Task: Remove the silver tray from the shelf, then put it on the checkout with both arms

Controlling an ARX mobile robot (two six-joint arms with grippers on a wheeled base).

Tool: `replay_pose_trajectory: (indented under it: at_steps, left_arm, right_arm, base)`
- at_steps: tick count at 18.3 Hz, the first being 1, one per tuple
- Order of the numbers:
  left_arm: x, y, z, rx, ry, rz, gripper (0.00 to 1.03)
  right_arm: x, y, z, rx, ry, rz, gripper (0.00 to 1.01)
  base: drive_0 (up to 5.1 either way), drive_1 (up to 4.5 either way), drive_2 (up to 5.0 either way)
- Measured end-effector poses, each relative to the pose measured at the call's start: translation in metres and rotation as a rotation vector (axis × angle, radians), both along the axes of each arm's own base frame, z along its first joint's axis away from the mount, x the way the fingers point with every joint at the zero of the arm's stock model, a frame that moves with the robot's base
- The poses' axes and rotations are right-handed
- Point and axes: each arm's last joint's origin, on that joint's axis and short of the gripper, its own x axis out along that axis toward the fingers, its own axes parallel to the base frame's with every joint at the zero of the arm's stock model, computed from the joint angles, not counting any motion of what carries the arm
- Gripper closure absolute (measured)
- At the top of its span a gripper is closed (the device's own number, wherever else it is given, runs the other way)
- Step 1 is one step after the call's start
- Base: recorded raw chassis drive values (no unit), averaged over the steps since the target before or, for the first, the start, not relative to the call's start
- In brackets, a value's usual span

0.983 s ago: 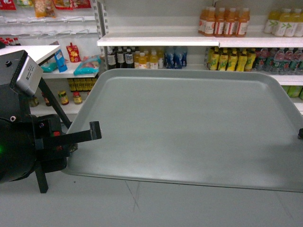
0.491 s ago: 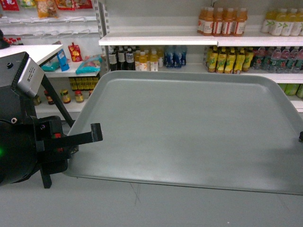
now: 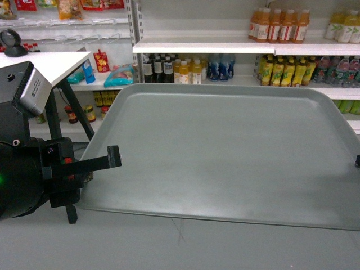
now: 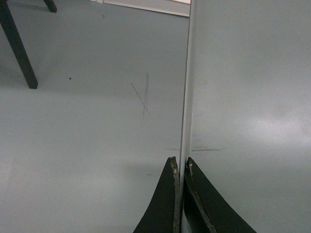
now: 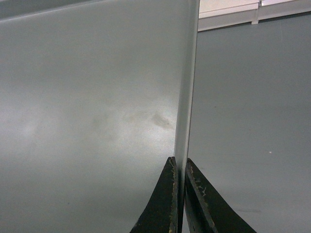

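One large, flat, matte grey-green rectangular tray (image 3: 225, 157) is hanging in mid-air above the grey floor (image 3: 169, 247), level, with its long axis running left to right across the head view and its low rim facing up. Two black robot arms are carrying it. At the far left, the left gripper (image 3: 112, 157) is clamping the tray's left short edge; in the left wrist view its two thin black fingers (image 4: 165, 204) are pressing narrowly on either side of the rim, which is running straight away from the camera. A white desk (image 3: 50, 62) on dark legs is standing at the upper left, well behind the tray, with one dark round object on it. Behind the tray, one glossy white metal shelf (image 3: 225, 46) is carrying rows of orange and yellow drink bottles (image 3: 281, 25), with more bottles on a lower board; they are too crowded to count. At the far right, only a sliver of the right gripper (image 3: 356, 161) is showing at the tray's right short edge; the right wrist view is showing its fingers (image 5: 167, 204) pinching that rim just as narrowly.
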Motion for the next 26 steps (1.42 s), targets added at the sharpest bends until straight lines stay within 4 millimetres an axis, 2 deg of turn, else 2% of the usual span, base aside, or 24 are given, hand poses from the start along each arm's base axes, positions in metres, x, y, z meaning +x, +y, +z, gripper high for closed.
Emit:
replay_pose_trajectory:
  at_steps: [26]
  left_arm:
    - [-0.0001,0.0,-0.0001,-0.004,0.002,0.003,1.01]
  right_arm:
    - [-0.0001,0.0,-0.0002,0.001,0.002,0.001,0.98]
  base:
    - [-5.0,2.43,2.4]
